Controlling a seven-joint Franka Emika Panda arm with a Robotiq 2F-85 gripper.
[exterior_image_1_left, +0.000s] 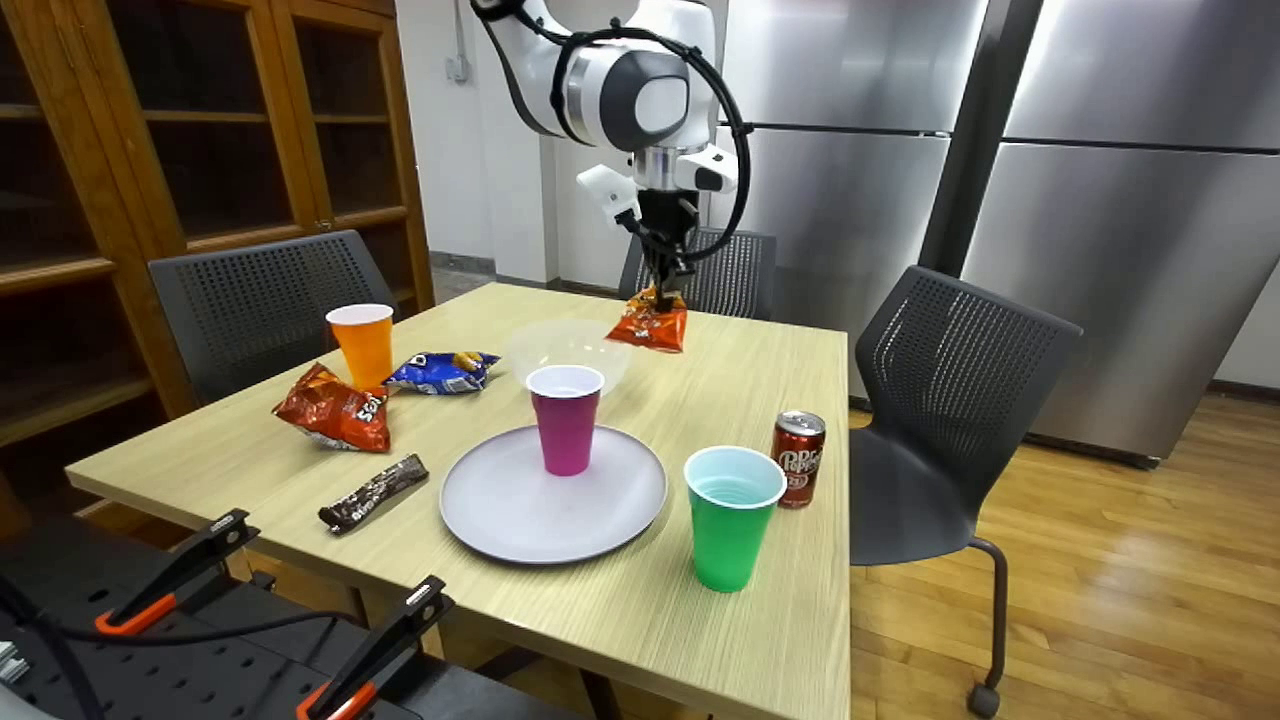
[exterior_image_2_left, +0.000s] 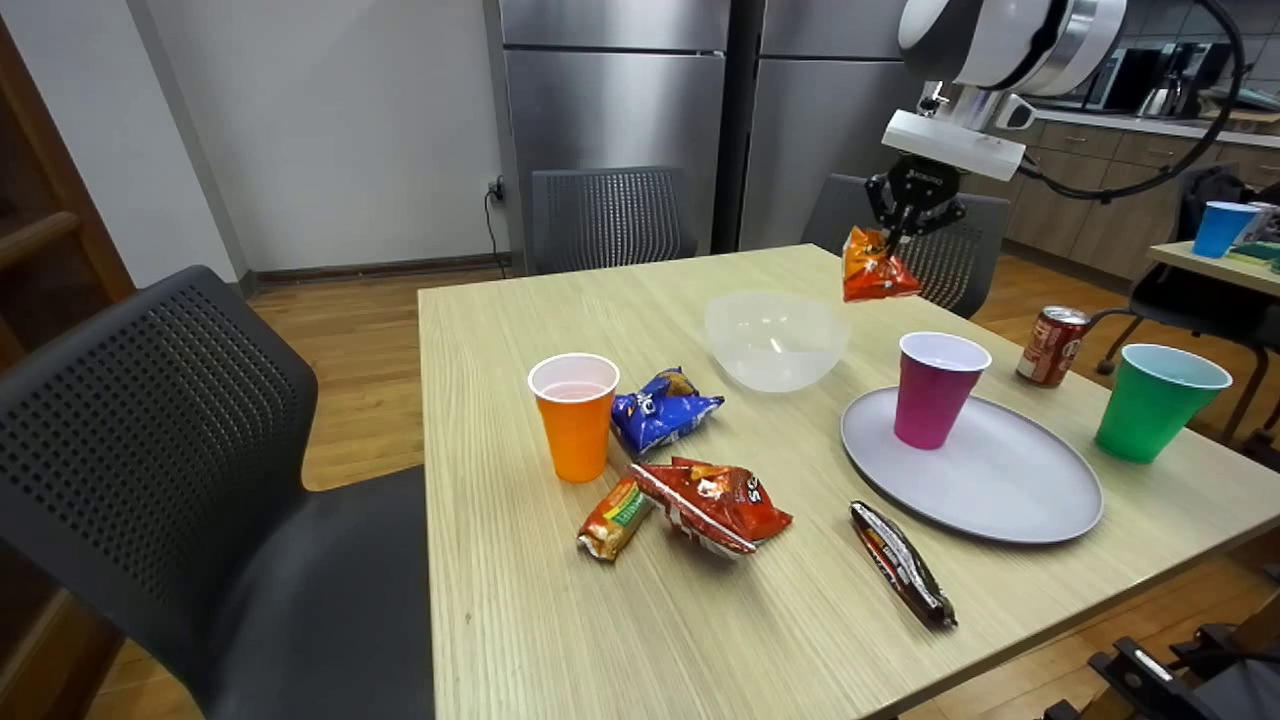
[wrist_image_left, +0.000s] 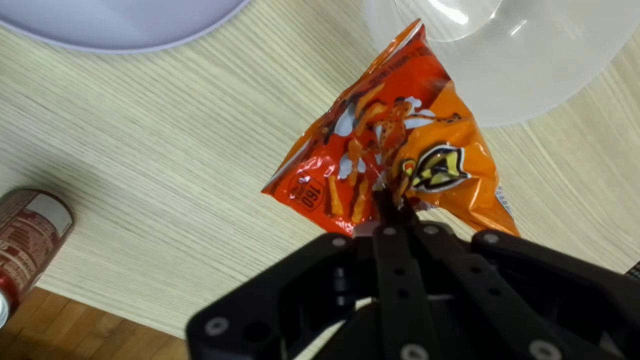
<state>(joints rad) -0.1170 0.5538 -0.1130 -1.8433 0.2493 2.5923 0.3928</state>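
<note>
Jaws are closed tightly together, and between their tips one fold of an orange-and-red snack bag (wrist_image_left: 390, 140) is pinched. By this fold the bag is held above the counter (exterior_image_1_left: 760, 380), and its corners are spread out around the tips. Nearest to the bag, a translucent plastic bowl (exterior_image_2_left: 775, 345) is placed; in the wrist view its rim is overlapped by one corner of the bag, but it cannot be told whether they are touching.

Near the bowl, a flat lavender-grey plate (exterior_image_1_left: 500, 510) is laid, and on it a magenta plastic cup (exterior_image_1_left: 567, 425) is set upright. A blue snack bag (exterior_image_2_left: 662, 410) is seen between the bowl and an orange plastic cup (exterior_image_2_left: 577, 430). Near the plate, an upright Dr Pepper can (exterior_image_1_left: 799, 460) is found, with a green plastic cup (exterior_image_1_left: 733, 520) close to it. Well apart from the jaws, a red snack bag (exterior_image_2_left: 715, 505) is laid, by which a gold-wrapped bar (exterior_image_2_left: 612, 520) is partly hidden in an exterior view; a dark-brown wrapped bar (exterior_image_2_left: 903, 565) is placed between this bag and the plate.

Around the counter, dark-grey chairs (exterior_image_1_left: 950, 370) are arranged, and farthest away, stainless-steel refrigerators (exterior_image_1_left: 1130, 250) are seen in both exterior views.
</note>
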